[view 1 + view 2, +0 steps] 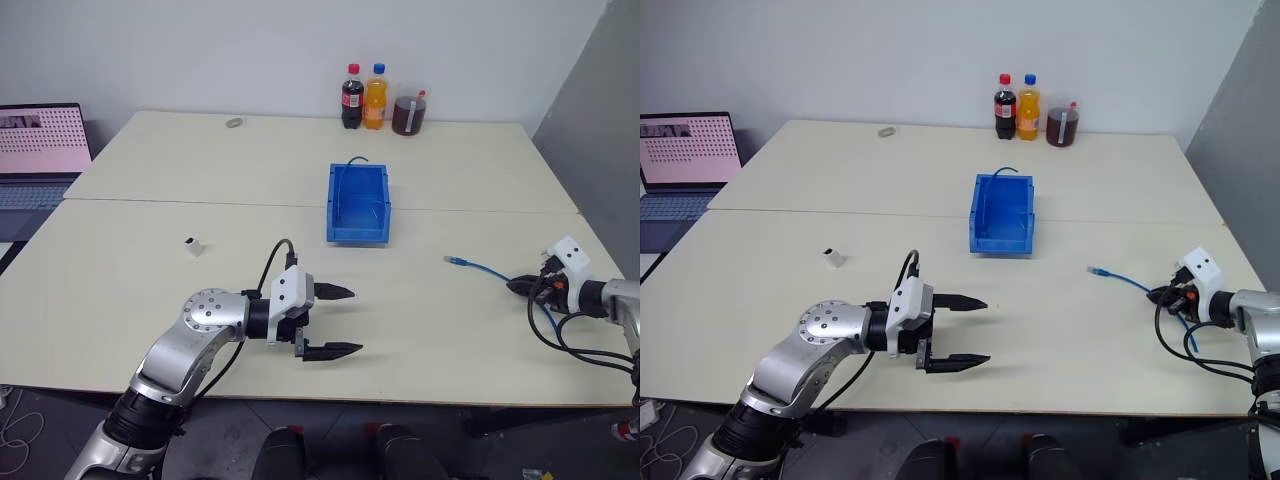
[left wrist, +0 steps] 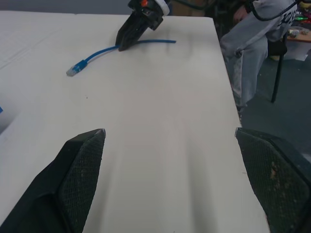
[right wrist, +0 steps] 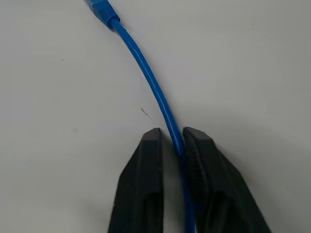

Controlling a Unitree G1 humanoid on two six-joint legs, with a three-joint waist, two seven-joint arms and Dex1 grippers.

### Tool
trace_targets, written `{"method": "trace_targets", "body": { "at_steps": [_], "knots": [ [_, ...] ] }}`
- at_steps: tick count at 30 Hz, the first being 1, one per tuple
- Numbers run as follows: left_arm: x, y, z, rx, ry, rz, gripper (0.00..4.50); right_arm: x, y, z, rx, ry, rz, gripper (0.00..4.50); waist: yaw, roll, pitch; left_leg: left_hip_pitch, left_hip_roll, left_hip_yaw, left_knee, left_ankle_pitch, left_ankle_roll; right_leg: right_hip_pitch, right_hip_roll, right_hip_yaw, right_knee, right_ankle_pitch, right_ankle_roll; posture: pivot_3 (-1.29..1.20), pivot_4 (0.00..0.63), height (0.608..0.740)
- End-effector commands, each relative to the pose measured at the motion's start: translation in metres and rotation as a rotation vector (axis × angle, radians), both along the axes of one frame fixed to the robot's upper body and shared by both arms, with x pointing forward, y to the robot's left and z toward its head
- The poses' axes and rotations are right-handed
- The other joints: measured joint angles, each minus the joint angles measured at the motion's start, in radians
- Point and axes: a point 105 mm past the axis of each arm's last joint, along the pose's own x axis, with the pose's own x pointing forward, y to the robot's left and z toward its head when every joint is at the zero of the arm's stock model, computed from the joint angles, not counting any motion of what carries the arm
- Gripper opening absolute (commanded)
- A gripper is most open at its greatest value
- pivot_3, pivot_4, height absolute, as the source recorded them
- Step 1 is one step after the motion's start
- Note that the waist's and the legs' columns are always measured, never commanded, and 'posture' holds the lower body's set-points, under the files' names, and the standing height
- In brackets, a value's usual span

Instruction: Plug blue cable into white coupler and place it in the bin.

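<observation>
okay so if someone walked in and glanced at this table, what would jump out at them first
Probably the bright blue bin standing alone mid-table, with three drinks lined up at the far edge behind it. Next, the right claw at the table's right side, shut on the blue cable, whose plug end lies on the tabletop pointing towards the bin. The left claw hovers wide open near the front edge.

bin: the bright-blue rectangular plastic bin (image 1: pixel 358 205) sits mid tabletop (image 1: pixel 150 280)
coupler: tiny white boxy plastic coupler (image 1: pixel 193 244) well left of the bin
cable: thin light-blue network cable (image 1: pixel 478 266) off to the bin's right, near the edge
bottles: two plastic drink bottles (image 1: pixel 363 97) behind the bin, at the far edge
</observation>
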Motion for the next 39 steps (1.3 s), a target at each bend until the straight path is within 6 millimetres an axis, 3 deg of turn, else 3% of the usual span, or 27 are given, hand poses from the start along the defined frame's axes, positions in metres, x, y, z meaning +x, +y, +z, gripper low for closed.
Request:
{"method": "trace_targets", "body": {
  "at_steps": [1,4,7,10,13,15,18,21,25,30,34,39],
  "knots": [
    [-0.002,0.002,0.008,-0.010,-0.034,-0.013,4.50,-0.003,0.000,-0.003,-0.002,0.036,0.018,0.03,0.000,0.000,0.000,0.000,0.000,0.000,0.000,0.000,0.000,0.000,0.000,0.000,0.000,0.000,0.000,0.00,0.150,0.740],
    [-0.007,0.010,0.008,-0.029,0.017,0.002,4.50,0.002,0.007,0.008,0.001,0.000,0.055,0.03,-0.005,0.000,0.000,0.000,0.000,0.000,0.000,0.000,0.000,0.000,0.000,0.000,0.000,0.000,0.000,0.00,0.150,0.740],
    [-0.015,0.037,-0.004,0.001,0.112,0.059,4.50,0.002,0.030,0.027,-0.032,-0.057,0.191,0.03,-0.015,0.001,0.001,0.000,0.000,0.000,-0.001,0.000,0.000,-0.001,0.000,0.000,0.001,-0.001,-0.001,0.00,0.150,0.740],
    [-0.021,0.072,-0.021,0.056,0.189,0.161,4.50,-0.006,0.068,0.044,-0.087,-0.113,0.384,0.03,-0.028,0.003,0.002,0.000,0.001,0.000,-0.002,0.000,0.000,-0.002,0.000,0.000,0.002,-0.002,-0.003,0.00,0.150,0.740],
    [-0.017,0.096,-0.029,0.086,0.198,0.257,4.50,-0.012,0.105,0.048,-0.122,-0.155,0.518,0.03,-0.030,0.004,0.003,0.001,0.002,-0.002,-0.003,0.000,0.000,-0.003,0.000,-0.002,0.002,-0.003,-0.004,0.00,0.150,0.740],
    [-0.011,0.104,-0.029,0.091,0.178,0.304,4.50,-0.013,0.131,0.047,-0.121,-0.182,0.588,0.03,-0.028,0.003,0.003,0.001,0.002,-0.002,-0.003,0.000,0.000,-0.002,0.000,-0.003,0.002,-0.003,-0.004,0.00,0.150,0.740],
    [0.007,0.115,-0.025,0.075,0.130,0.386,4.50,-0.009,0.195,0.039,-0.133,-0.241,0.746,0.03,-0.026,0.002,0.004,0.001,0.002,-0.002,-0.002,0.000,0.000,-0.002,0.000,-0.003,0.002,-0.003,-0.003,0.00,0.150,0.740],
    [0.016,0.121,-0.025,0.083,0.105,0.410,4.50,-0.001,0.228,0.032,-0.173,-0.270,0.822,0.03,-0.026,0.002,0.004,0.000,0.002,-0.002,-0.002,0.000,0.000,-0.003,0.000,-0.003,0.003,-0.003,-0.003,0.00,0.150,0.740],
    [0.022,0.126,-0.025,0.086,0.086,0.420,4.50,0.019,0.250,0.021,-0.262,-0.327,0.826,0.03,-0.017,0.002,0.004,-0.001,0.001,0.000,-0.002,0.000,0.000,-0.004,-0.001,-0.003,0.002,-0.003,-0.004,0.00,0.150,0.740],
    [0.023,0.128,-0.029,0.091,0.076,0.422,4.50,0.025,0.253,0.007,-0.293,-0.311,0.839,0.03,-0.004,0.001,0.004,-0.003,0.002,0.000,-0.003,-0.001,-0.001,-0.005,-0.001,-0.004,0.002,-0.003,-0.011,0.00,0.150,0.740],
    [0.029,0.121,-0.028,0.083,0.062,0.426,4.50,0.021,0.252,0.011,-0.264,-0.326,0.849,0.78,-0.004,0.001,0.004,-0.003,0.002,0.000,-0.003,-0.001,-0.001,-0.005,-0.001,-0.004,0.002,-0.003,-0.011,0.00,0.150,0.740],
    [0.043,0.111,-0.017,0.037,0.015,0.436,4.50,0.015,0.251,0.025,-0.218,-0.345,0.858,2.04,-0.005,0.001,0.004,-0.002,0.002,-0.001,-0.003,-0.001,-0.001,-0.005,0.000,-0.004,0.003,-0.003,-0.010,0.00,0.150,0.740]
  ]
}}
